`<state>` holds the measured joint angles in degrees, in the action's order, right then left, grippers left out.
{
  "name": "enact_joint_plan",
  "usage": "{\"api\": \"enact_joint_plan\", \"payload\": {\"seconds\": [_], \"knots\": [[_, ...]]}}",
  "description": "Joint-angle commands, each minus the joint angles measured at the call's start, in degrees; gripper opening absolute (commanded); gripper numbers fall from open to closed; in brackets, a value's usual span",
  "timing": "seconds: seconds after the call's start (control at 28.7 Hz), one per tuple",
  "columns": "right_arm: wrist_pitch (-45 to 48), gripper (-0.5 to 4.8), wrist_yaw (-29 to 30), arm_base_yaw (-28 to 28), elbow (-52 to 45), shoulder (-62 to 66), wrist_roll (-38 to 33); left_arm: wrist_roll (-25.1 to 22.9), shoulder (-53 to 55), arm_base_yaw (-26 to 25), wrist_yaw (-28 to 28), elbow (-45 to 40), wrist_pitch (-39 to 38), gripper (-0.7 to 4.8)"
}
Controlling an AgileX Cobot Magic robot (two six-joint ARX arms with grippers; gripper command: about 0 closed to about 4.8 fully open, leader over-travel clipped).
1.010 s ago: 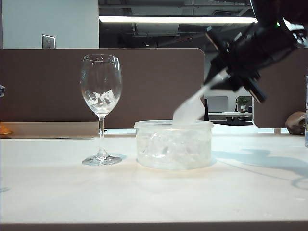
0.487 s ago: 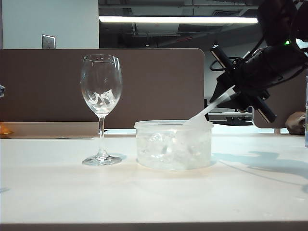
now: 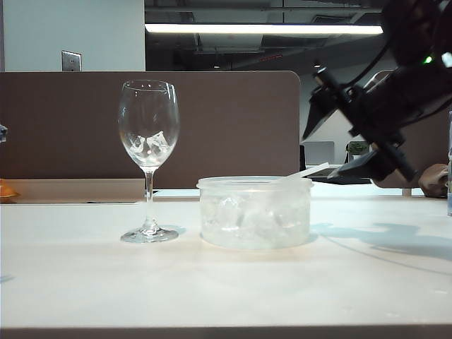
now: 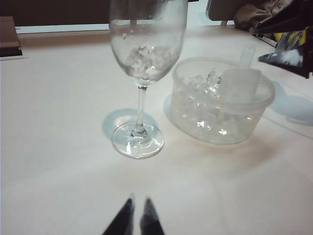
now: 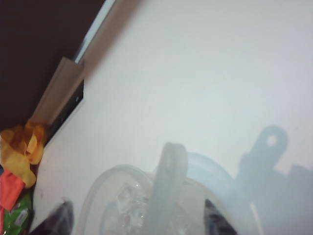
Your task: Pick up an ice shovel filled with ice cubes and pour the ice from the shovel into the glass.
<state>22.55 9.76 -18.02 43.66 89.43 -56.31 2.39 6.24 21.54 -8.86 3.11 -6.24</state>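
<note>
Since a moment ago we see the ice shovel (image 3: 302, 173) let go: it now lies in the round tub (image 3: 255, 212), handle sticking over the rim toward our right gripper (image 3: 337, 152), whose jaws stand spread and empty just beside that handle. Beside the tub stands the wine glass (image 3: 148, 141), holding ice cubes (image 3: 148, 145). Our left gripper (image 4: 136, 218) hovers near the glass foot, tips nearly together.

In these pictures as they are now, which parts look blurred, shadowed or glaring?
Exterior view: a ceiling light strip glares; the right gripper, jaws open, is dark against it, casting a shadow on the table. Left wrist view: sharp; the glass throws a soft shadow; the left gripper looks shut. Right wrist view: the ice shovel handle and tub are blurred.
</note>
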Motion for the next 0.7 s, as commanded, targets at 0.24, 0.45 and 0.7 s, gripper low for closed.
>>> {"api": "enact_joint_plan", "payload": {"seconds": [0.24,0.45,0.7], "knots": [[1.7,3.35,-5.7,0.9,-10.2,-10.7,-0.4,-0.1,0.0,-0.1,-0.2,0.1,0.7,0.30],[2.3,2.06,-7.3,1.3,-16.4,-20.1,3.5,-0.1,0.0,-0.1,-0.2,0.1,0.7,0.30],[2.7,-0.03,-7.0,1.3,-21.3,-33.4,15.3,-0.1,0.0,-0.1,-0.2,0.1,0.7,0.30]]}}
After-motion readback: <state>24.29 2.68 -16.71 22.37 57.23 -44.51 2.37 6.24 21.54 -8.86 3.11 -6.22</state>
